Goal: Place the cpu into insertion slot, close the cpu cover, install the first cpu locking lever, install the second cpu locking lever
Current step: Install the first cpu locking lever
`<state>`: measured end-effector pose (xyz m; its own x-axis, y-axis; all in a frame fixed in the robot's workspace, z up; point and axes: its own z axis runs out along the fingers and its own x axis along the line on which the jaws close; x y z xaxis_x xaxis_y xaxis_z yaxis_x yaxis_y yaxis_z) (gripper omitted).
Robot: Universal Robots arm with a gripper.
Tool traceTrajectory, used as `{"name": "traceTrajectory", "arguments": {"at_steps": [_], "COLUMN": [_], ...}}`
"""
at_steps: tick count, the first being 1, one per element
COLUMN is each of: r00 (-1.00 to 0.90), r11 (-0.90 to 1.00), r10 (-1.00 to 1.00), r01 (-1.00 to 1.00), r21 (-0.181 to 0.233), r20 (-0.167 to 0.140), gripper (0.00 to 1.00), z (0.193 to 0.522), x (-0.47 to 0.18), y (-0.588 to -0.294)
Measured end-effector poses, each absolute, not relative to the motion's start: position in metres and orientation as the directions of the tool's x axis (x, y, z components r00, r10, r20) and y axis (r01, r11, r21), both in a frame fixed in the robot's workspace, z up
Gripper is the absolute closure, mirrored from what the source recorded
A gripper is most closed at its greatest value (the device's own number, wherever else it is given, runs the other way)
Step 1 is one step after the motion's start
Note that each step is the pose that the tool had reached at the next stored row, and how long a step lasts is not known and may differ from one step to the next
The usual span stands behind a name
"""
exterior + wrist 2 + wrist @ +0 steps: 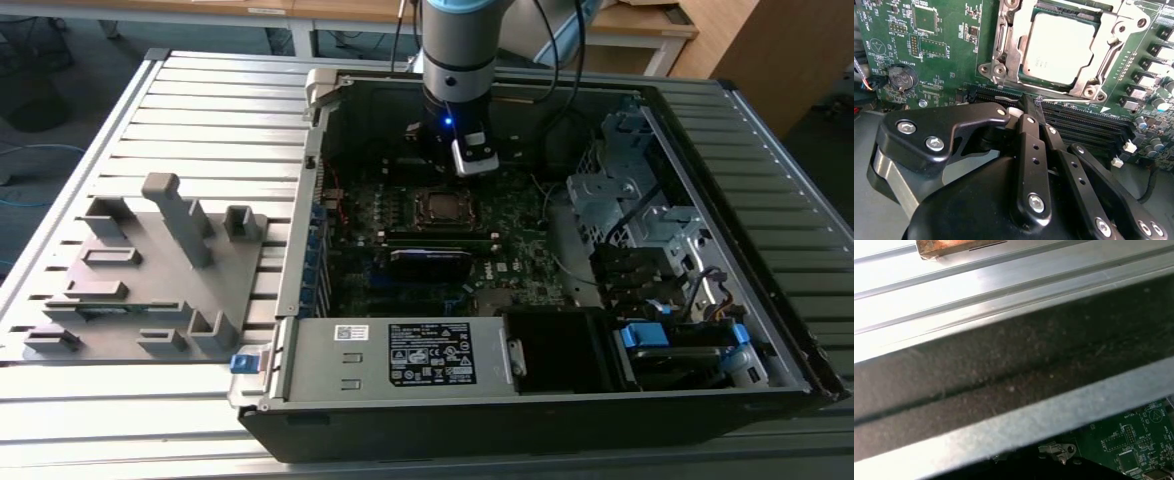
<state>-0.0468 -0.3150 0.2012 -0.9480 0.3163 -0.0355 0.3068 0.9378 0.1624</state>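
Cpu (1061, 47) seated under closed cpu cover (1104, 47).

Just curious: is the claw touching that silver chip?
Apart. In the second wrist view, the gripper ends over the black memory slots, with the cover edge between it and the chip.

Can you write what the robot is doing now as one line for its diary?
cpu: seated in socket | cpu cover: closed over it | hand: shut, empty, beside socket
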Motion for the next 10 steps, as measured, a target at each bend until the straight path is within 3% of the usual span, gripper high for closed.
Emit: {"name": "traceTrajectory", "arguments": {"at_steps": [10], "r00": [-0.948], "r11": [0.938], "r10": [0.316], "r01": [0.307], "r21": [0.161], "r20": [-0.037], "gripper": [0.90], "z": [0.2010], "x": [-0.0464], "y": [-0.3144]}}
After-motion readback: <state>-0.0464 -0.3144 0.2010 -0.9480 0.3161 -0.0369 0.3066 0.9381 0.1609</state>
